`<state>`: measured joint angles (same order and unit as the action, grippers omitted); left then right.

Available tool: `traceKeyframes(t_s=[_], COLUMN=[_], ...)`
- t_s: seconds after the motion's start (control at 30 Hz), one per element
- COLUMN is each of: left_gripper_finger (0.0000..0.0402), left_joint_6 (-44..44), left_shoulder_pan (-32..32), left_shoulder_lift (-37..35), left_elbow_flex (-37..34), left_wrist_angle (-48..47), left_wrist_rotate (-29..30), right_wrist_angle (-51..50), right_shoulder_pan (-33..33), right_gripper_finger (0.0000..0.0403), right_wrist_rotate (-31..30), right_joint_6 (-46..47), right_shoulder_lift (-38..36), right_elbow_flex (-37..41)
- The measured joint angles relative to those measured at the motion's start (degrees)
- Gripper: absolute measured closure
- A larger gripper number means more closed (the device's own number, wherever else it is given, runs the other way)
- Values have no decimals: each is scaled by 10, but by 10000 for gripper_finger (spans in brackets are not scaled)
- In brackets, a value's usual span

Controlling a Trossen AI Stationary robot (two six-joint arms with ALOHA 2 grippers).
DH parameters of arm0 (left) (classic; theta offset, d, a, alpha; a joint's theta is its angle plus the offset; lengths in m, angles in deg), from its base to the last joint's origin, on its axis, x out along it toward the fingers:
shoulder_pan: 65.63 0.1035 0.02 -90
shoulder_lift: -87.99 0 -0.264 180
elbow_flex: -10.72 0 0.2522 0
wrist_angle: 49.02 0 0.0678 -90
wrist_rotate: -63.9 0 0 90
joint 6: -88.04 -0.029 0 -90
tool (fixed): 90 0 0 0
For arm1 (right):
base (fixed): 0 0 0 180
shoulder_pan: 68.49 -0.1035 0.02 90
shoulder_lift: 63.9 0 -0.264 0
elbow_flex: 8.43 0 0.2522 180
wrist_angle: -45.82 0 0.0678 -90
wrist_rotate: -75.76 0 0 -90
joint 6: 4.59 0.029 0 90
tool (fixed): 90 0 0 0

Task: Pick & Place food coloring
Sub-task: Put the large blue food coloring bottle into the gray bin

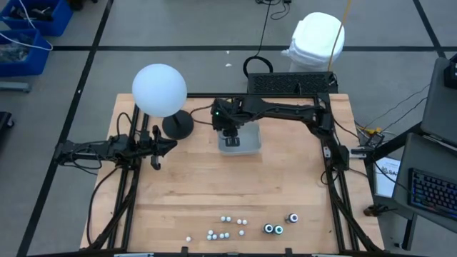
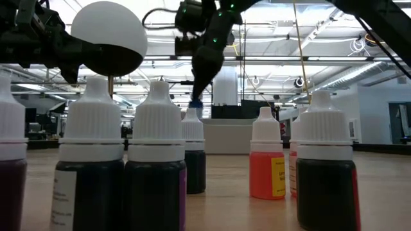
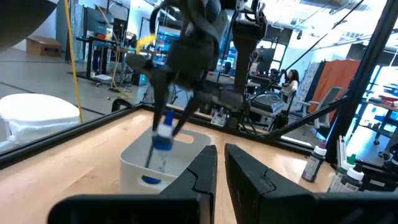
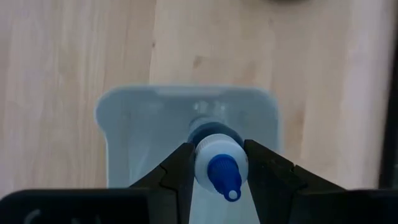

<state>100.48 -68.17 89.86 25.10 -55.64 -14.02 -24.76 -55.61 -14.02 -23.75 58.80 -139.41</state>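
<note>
At the table's left edge the left gripper (image 1: 156, 148) hangs idle beside a white globe lamp on a dark round base (image 1: 160, 91); in its own wrist view its two dark fingers (image 3: 205, 171) stand nearly together with nothing between them. The globe stands clear of that arm from above, and in the low view the dark arm and gripper show in front of it.

Further right, over the middle of the far half of the pale wooden table (image 1: 214, 185), the right gripper (image 4: 217, 174) points down above a clear rectangular plastic tray (image 4: 118, 124). Its fingers are clamped on a small blue food-coloring bottle with a white collar and blue tip (image 4: 217, 163), held over the tray's inside. A second blue shape lies in the tray (image 3: 151, 180), beneath the held bottle; whether it is another bottle is hard to tell through the frosted wall. From above, the wrist hides the held bottle altogether, and part of the tray too.

Along the near edge, well apart from the tray, stands a loose scatter of tiny white-capped bottles (image 1: 225, 219), and to their right three dark round jars with pale tops (image 1: 278, 228). From above their body colours cannot be read. The low view sees the bottles close up but cuts them off at the bottom: dark bodies nearest, and an orange one (image 2: 266, 173) farther back.
</note>
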Motion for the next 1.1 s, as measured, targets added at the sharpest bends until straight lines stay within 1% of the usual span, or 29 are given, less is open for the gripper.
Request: traceKeyframes(t_s=[0.4, 0.73, 0.87, 0.97, 1.1], left_gripper_finger=[364, 364, 364, 364, 364], left_joint_6=[-1, -3, -3, -3, -3], left_shoulder_pan=[0, 0, 0, 0, 0], left_shoulder_lift=[0, 0, 0, 0, 0], left_elbow_flex=[0, 0, 0, 0, 0], left_wrist_angle=[-8, -14, -14, -14, -14], left_wrist_rotate=[0, 3, 5, 5, 5], right_wrist_angle=[23, 63, 75, 80, 85], right_shoulder_pan=[3, 6, 6, 6, 6], right_gripper_finger=[286, 274, 252, 225, 190], right_wrist_rotate=[0, 0, -4, -10, -33], right_joint_6=[-25, -40, -40, -33, -31], right_shoulder_lift=[49, 57, 57, 57, 57], right_elbow_flex=[-1, -1, 1, 2, 2])
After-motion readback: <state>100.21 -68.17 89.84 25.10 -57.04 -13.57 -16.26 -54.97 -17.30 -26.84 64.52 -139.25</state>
